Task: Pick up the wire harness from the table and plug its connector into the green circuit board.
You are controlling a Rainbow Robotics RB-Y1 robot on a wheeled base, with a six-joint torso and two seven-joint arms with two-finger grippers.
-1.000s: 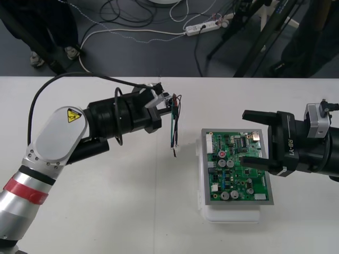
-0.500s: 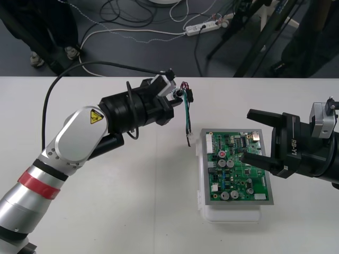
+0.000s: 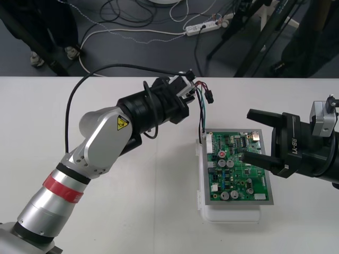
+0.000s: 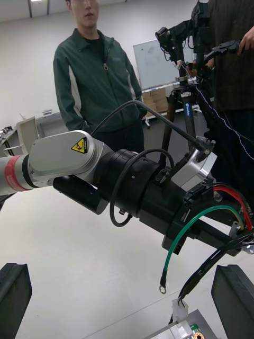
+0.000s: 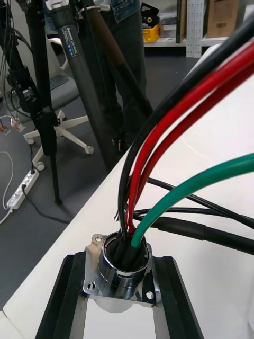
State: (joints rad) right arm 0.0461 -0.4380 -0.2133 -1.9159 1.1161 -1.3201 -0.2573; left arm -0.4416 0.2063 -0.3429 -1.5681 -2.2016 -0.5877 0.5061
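My left gripper (image 3: pixel 192 88) is shut on the wire harness (image 3: pixel 202 114) and holds it in the air just off the green circuit board's (image 3: pixel 236 167) far left corner. In the left wrist view its fingers (image 5: pixel 64 303) clamp the round metal socket (image 5: pixel 118 269), with red, black and green wires (image 5: pixel 174 123) rising out of it. The wires hang down and the small pale plug (image 4: pixel 179 309) dangles right above the board's corner (image 4: pixel 182 331), not in the board. My right gripper (image 3: pixel 255 137) stands open over the board's right side; its fingers (image 4: pixel 232 297) stand far apart.
The board sits on a white base (image 3: pixel 232 214) at the table's right middle. My left arm (image 3: pixel 100 143) stretches diagonally across the table's left half. Cables and a power strip (image 3: pixel 204 26) lie on the floor beyond the far edge.
My left arm has swung right and slightly away, carrying the harness from mid-table to the board's far left corner. The right gripper has drawn back slightly to the right.
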